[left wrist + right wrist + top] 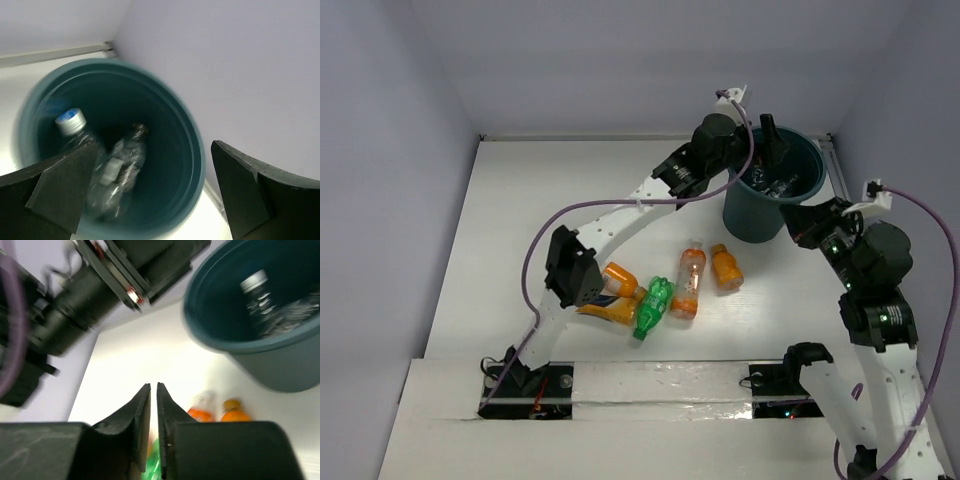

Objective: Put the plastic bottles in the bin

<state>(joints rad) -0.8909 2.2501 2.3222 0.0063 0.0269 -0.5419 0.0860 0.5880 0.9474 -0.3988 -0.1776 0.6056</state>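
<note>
The dark teal bin (pixel 750 215) stands at the back right with two clear bottles (pixel 782 186) inside. My left gripper (pixel 772 138) hangs open and empty over the bin. In the left wrist view it (pixel 152 192) looks down on the bin rim (pixel 197 150), a capped clear bottle (pixel 71 120) and a crumpled clear one (pixel 125 160). On the table lie a green bottle (pixel 653 307), a blue-labelled orange one (pixel 604 312) and orange bottles (pixel 688 282), (pixel 726 267), (pixel 621 279). My right gripper (pixel 802 225) is shut and empty beside the bin (pixel 260 365).
The left arm's elbow (pixel 575 270) hangs over the leftmost orange bottles. White walls close off the table at the back and both sides. In the right wrist view, the left arm (pixel 100 290) fills the upper left, and orange bottles (pixel 202 412) lie beyond my shut fingers (pixel 142 405).
</note>
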